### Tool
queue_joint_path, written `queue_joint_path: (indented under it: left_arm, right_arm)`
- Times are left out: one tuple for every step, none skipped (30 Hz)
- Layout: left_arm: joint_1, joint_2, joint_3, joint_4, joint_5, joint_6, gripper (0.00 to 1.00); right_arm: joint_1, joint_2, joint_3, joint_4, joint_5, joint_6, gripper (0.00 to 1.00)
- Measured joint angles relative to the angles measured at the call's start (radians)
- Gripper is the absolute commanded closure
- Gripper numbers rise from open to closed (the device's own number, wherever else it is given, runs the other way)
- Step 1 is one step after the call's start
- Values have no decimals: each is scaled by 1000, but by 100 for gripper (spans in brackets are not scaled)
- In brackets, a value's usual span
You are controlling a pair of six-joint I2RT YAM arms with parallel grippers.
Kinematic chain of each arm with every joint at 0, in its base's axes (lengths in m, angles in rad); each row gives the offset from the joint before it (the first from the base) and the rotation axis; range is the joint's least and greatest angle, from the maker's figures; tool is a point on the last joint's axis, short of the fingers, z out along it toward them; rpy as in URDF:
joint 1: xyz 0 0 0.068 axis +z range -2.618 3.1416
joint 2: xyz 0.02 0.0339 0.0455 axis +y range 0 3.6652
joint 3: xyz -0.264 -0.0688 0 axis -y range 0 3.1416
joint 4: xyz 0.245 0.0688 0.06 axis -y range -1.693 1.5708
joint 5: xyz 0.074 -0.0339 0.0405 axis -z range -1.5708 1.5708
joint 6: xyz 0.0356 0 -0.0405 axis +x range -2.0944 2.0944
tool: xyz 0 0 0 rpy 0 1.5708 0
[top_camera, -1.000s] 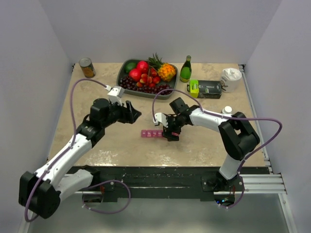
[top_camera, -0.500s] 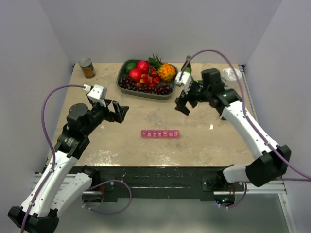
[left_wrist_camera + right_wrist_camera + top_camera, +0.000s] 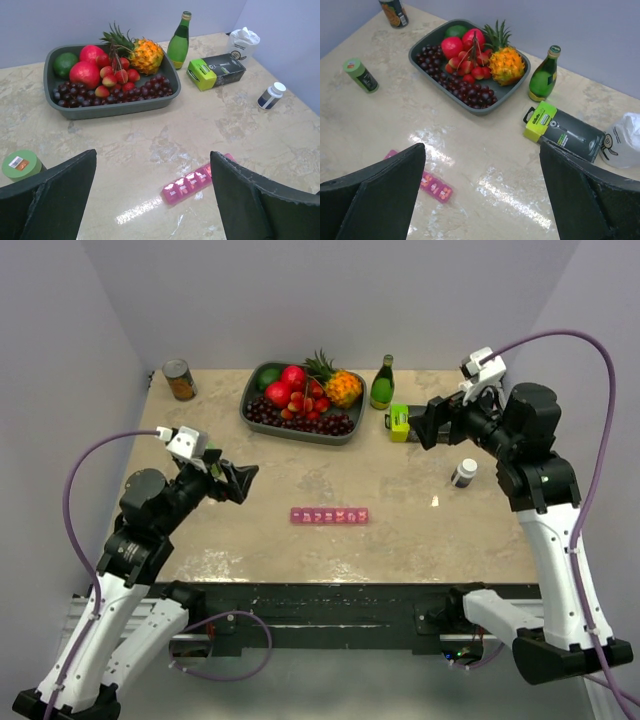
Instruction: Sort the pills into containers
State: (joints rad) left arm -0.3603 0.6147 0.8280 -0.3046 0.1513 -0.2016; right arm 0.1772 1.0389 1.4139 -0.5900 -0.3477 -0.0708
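Hovering at mid-left and upper right of the frame, the left gripper (image 3: 243,478) and right gripper (image 3: 424,426) both have jaws spread wide and empty, well apart from the pink pill organizer (image 3: 329,515) at center, so it looks like we're between steps, and next up is probably reaching down to it.

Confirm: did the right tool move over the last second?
Yes. The right tool left the organizer and went up and right in the top view, now by the green box.

The pink pill organizer (image 3: 329,515) lies flat mid-table, its lids shut.
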Motion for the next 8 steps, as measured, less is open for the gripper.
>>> queue_joint_path:
  left_arm:
    - [0, -5, 0, -3, 0, 0, 1]
    - [0, -13, 0, -5, 1, 0, 1]
    - [0, -18, 0, -6, 2, 0, 1]
    - [0, -22, 0, -5, 2, -1, 1]
    - [0, -24, 0, -5, 2, -1, 1]
    - [0, -26, 0, -5, 3, -1, 1]
    - [0, -26, 0, -5, 5, -1, 1]
    - [0, -25, 0, -6, 6, -1, 1]
  right_arm:
    - [-10, -1, 0, 0, 0, 9, 1]
    - [-16, -1, 0, 0, -1, 16, 1]
    - [-22, 1, 0, 0, -2, 26, 1]
    - [-26, 2, 0, -1, -2, 36, 1]
    - [-30, 2, 0, -1, -2, 44, 1]
    - [-34, 2, 0, -1, -5, 48, 1]
    - [-37, 0, 0, 0, -6, 51, 1]
    - [-41, -1, 0, -1, -9, 54, 1]
